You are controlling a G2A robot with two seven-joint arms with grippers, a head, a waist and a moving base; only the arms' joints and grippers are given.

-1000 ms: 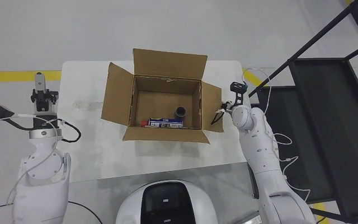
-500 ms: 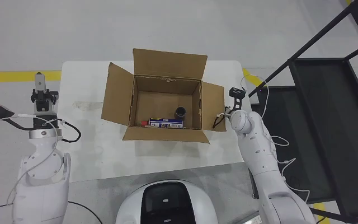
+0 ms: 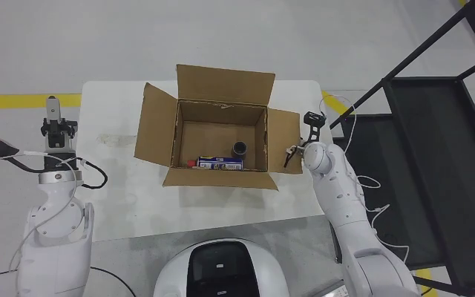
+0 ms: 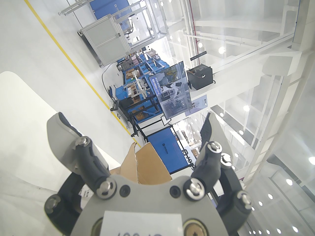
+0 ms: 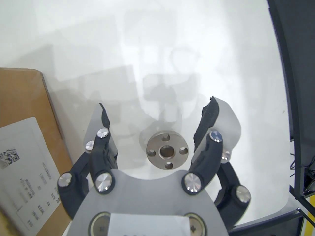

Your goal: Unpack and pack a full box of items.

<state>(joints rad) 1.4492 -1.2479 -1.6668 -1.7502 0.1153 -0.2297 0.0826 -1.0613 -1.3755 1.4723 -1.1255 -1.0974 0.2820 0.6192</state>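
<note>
I'm watching the right pincer (image 5: 157, 109) hanging open over a metal flange (image 5: 167, 152) that is lying on the tabletop (image 3: 119, 200), just beside the right flap of the open box (image 3: 221, 141). The box is sitting mid-tabletop, holding a dark roll (image 3: 240, 148) and a flat carton (image 3: 217, 162). The left pincer (image 4: 133, 121) is hanging open and empty, well apart by the tabletop's left side.

The cardboard box (image 5: 22, 92) is cut off by the right wrist view's edge; its label (image 5: 27, 163) is unreadably small.
</note>
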